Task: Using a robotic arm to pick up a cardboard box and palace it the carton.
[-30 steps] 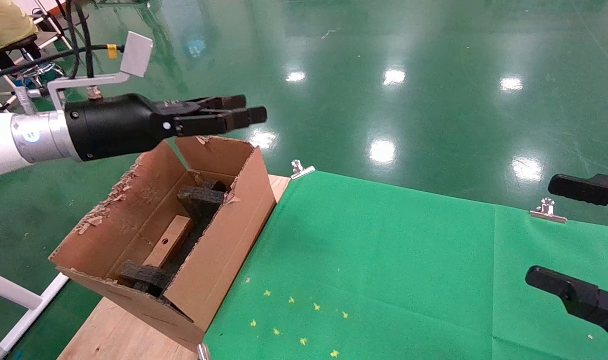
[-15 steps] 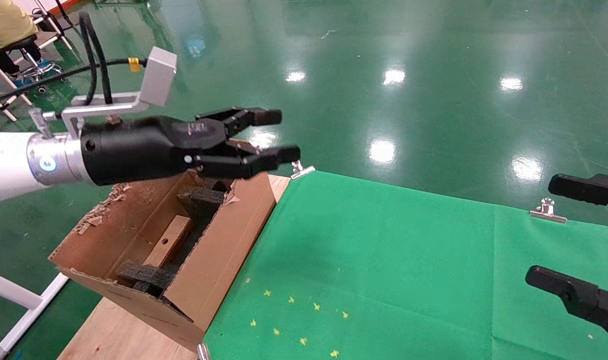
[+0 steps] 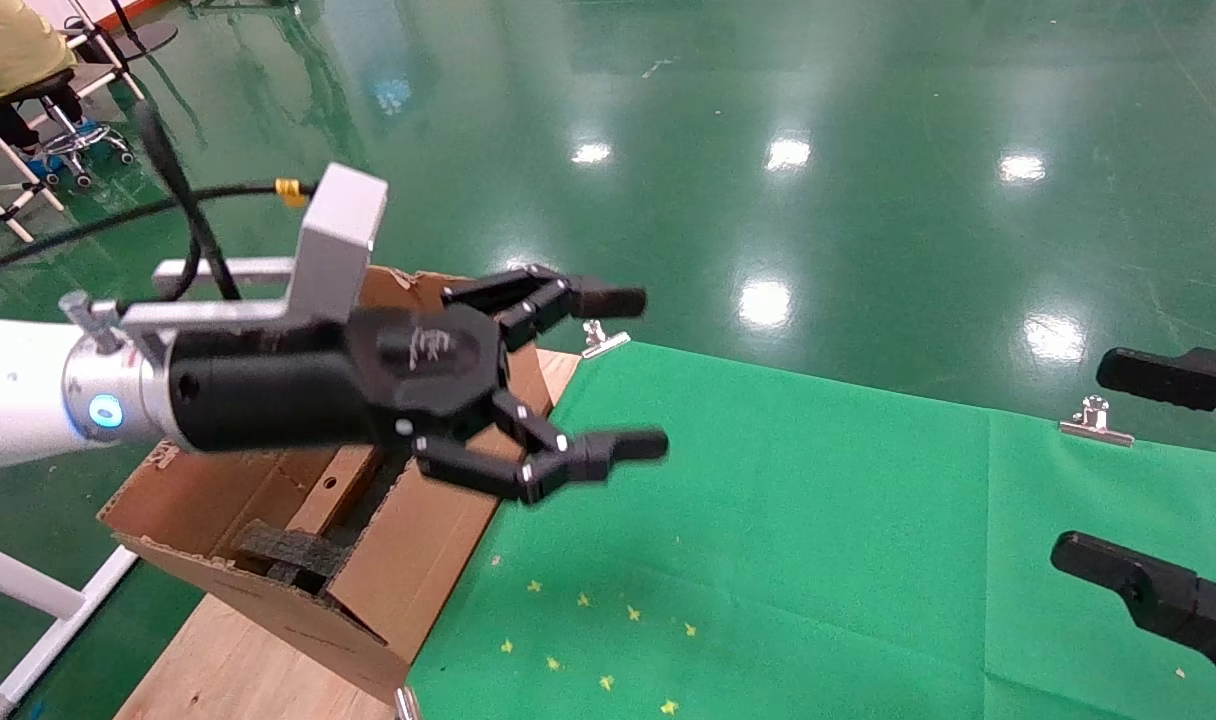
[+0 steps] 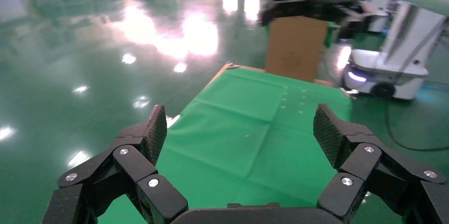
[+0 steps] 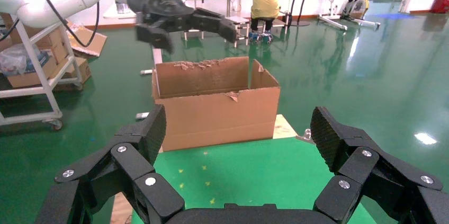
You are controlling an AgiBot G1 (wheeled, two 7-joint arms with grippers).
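The left gripper [image 3: 608,375] hangs above the carton [image 3: 418,540], fingers wide apart and empty. The box [image 3: 318,495] lies inside (between foam blocks [image 3: 283,548]). The right gripper [image 3: 1163,480] waits, spread open, over the green cloth [image 3: 768,520].

Robot lab: glossy green floor [image 3: 868,100], wheeled robot base [image 4: 394,62], equipment benches [image 5: 212,1].

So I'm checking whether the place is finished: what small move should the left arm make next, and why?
Probably pull the left gripper a little farther from the carton toward the green cloth and park. Its fingers are open and empty, and the cardboard box already lies inside the carton between the dark foam blocks. The right gripper waits open at the cloth's edge.
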